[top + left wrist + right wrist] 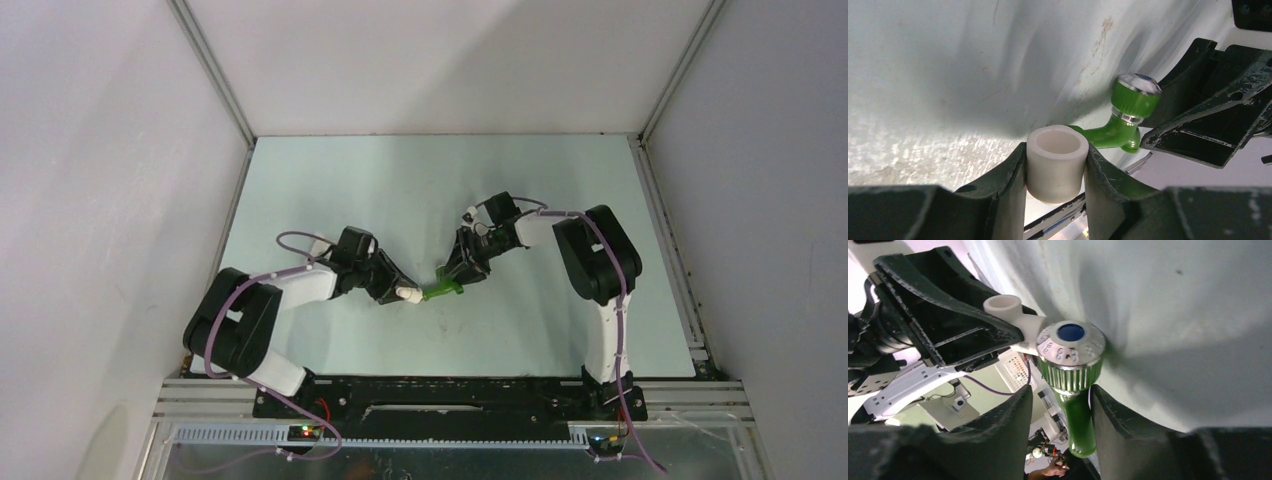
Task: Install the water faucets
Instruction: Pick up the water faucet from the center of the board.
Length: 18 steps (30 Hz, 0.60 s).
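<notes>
The bright green water faucet [440,290] hangs above the table between both arms, and its stem meets a stubby white pipe fitting [407,294]. My left gripper [1055,150] is shut on that fitting [1055,162], one finger pressed on each side. Behind it shows the green faucet [1128,115] with its silver-capped knob. My right gripper [1060,400] straddles the faucet's [1070,365] green body below the knob. One finger touches it, and a clear gap separates the other finger from it, so the jaws stand open. The white fitting [1008,310] shows beyond the knob. No white faucet is in view.
The pale green table [400,180] is walled in by white panels at the left, back and right. A black rail [450,395] with the arm bases runs along the near edge. A metal strip [670,230] borders the table's right side.
</notes>
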Each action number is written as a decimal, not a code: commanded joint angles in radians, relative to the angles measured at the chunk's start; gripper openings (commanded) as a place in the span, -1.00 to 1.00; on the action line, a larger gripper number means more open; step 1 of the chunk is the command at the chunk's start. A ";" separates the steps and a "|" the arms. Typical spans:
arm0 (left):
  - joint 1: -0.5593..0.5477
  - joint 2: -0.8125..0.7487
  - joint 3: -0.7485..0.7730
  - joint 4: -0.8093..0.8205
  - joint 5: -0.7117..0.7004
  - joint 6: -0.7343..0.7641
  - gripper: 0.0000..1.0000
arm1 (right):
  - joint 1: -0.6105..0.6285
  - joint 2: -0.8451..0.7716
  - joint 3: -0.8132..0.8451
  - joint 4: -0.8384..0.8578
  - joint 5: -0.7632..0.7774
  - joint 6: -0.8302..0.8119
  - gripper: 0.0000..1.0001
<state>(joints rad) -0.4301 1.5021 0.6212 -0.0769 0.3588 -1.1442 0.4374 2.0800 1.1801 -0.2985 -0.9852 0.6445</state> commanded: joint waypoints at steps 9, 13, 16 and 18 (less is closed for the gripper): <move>-0.007 0.059 -0.001 0.028 0.008 0.005 -1.00 | 0.021 0.063 0.002 0.085 -0.073 0.058 -0.40; -0.007 0.070 0.016 0.019 0.013 0.014 -1.00 | 0.021 0.092 0.003 0.087 -0.082 0.059 -0.27; -0.007 0.073 0.019 0.019 0.013 0.017 -1.00 | 0.025 0.110 0.006 0.106 -0.097 0.069 -0.11; -0.008 0.081 0.020 0.024 0.017 0.016 -1.00 | 0.029 0.119 0.015 0.094 -0.103 0.061 -0.06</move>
<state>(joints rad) -0.4309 1.5509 0.6308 -0.0238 0.4068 -1.1515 0.4515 2.1563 1.1828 -0.1864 -1.0809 0.6872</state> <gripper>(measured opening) 0.416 0.446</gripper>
